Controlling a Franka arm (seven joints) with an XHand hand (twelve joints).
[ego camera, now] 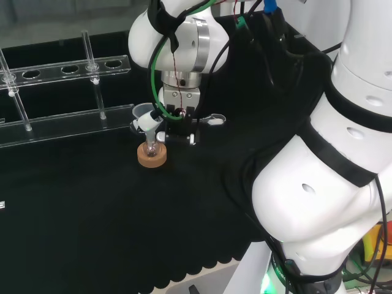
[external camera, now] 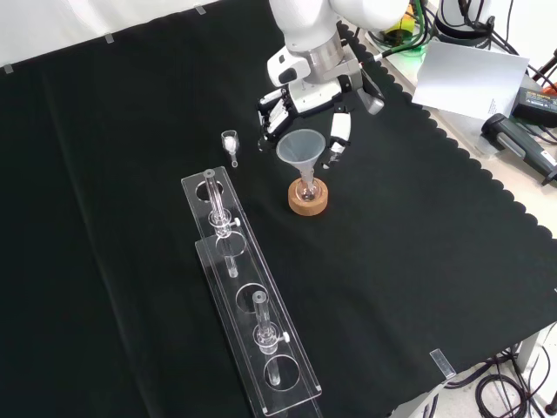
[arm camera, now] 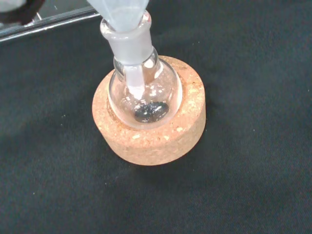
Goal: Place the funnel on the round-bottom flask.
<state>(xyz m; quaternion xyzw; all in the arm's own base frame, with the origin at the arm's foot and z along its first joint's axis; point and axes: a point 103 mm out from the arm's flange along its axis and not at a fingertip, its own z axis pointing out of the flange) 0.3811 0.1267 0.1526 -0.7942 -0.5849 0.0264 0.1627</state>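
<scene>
Front view — funnel (external camera: 301, 148) seated in round-bottom flask (external camera: 306, 187), just below hand (external camera: 306, 109) — fingers released.

In the front view, the funnel (external camera: 301, 150) is sitting in the neck of the round-bottom flask (external camera: 306, 188), which is resting on the cork ring (external camera: 309, 200), with the hand (external camera: 305, 104) just behind and the rack (external camera: 248, 296) lying to the left.

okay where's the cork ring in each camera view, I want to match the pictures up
Head view: the cork ring lies left of centre, below the hand.
Front view: it lies just right of centre in the upper half, below the funnel.
Wrist view: it sits mid-frame under the round-bottom flask.
Shared landmark: the funnel's stem entering the flask's neck.
</scene>
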